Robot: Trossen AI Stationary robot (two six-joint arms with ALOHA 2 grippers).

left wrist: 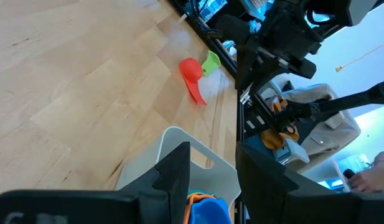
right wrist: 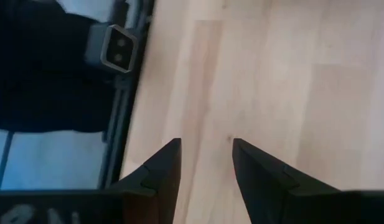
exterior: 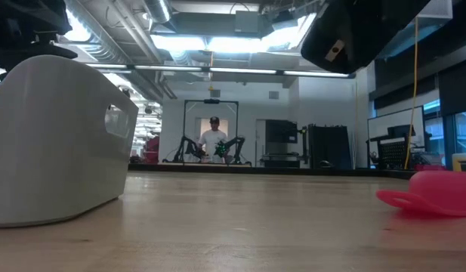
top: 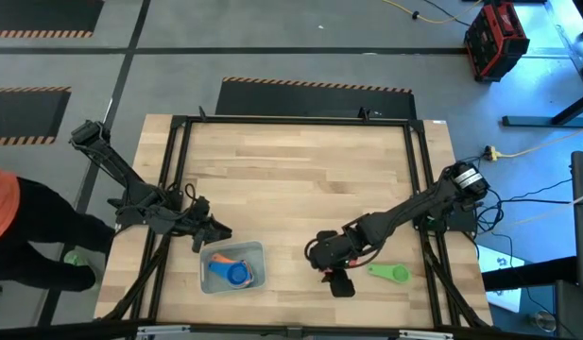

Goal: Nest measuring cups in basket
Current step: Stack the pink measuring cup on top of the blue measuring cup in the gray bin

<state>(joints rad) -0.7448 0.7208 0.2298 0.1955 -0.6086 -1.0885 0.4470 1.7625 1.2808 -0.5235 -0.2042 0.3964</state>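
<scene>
The pale basket (top: 258, 249) stands near the table's front edge, left of the middle, and looms large in the low view (exterior: 51, 143). An orange cup (top: 218, 266) and a blue cup (top: 240, 275) lie inside it. My left gripper (top: 219, 233) hovers open just past the basket's far left corner, and its wrist view looks over the rim (left wrist: 179, 138). A green cup (top: 389, 273) lies on the wood at front right. Next to it a pink cup (exterior: 433, 195) rests bowl down on the table (left wrist: 192, 71). My right gripper (top: 338, 281) hangs open above the wood near the pink cup, only bare table between its fingers (right wrist: 204, 146).
Black frame rails (top: 173, 189) run along the table's left, right and far sides. A person in orange and black (top: 17, 236) stands at the table's left edge. The far half of the wooden top (top: 291, 170) is bare.
</scene>
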